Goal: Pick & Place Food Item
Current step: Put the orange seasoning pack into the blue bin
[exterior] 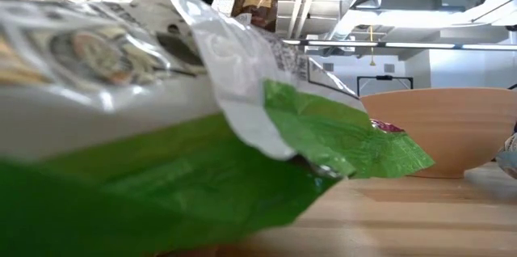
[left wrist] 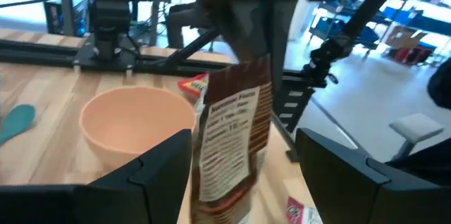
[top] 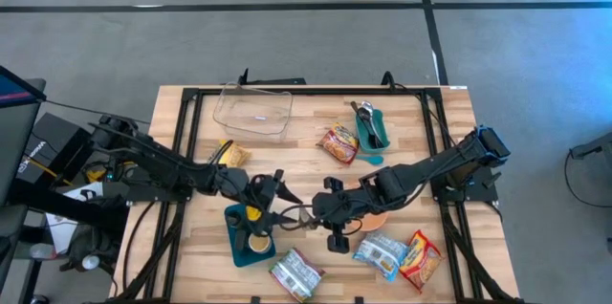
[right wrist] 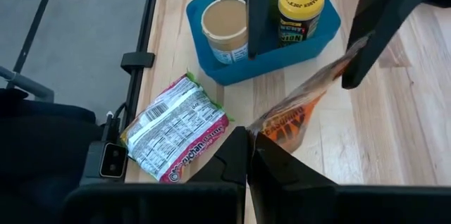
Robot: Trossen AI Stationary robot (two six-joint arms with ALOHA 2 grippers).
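Note:
A brown food packet (left wrist: pixel 234 139) with a white printed label hangs above the table's middle, near a peach bowl (left wrist: pixel 137 122). My right gripper (right wrist: pixel 248 155) is shut on it and reaches in from the table's right (top: pixel 320 213). My left gripper (top: pixel 284 204) comes level from the left and is open. Its two fingers (left wrist: pixel 165 175) stand on either side of the packet's lower part, a small gap showing on each side. A blue tray (right wrist: pixel 232 69) with a cup and a yellow-lidded jar (right wrist: pixel 300 2) lies just beneath. My right gripper pinches the packet's upper end (right wrist: pixel 276 127) between its two fingers, slanting down from the table's right. The packet hangs below the fingers, lifted clear of the table, its lower end (right wrist: pixel 352 49) reaching between my left gripper's fingers.
A green-and-white packet (top: pixel 296 273) lies at the near edge, close to the low camera (exterior: pixel 161 128). Two more packets (top: pixel 402 254) lie at the near right, another (top: pixel 339 143) mid-table. A clear container (top: pixel 253 111) and a teal dish with utensils (top: pixel 371 127) sit at the back.

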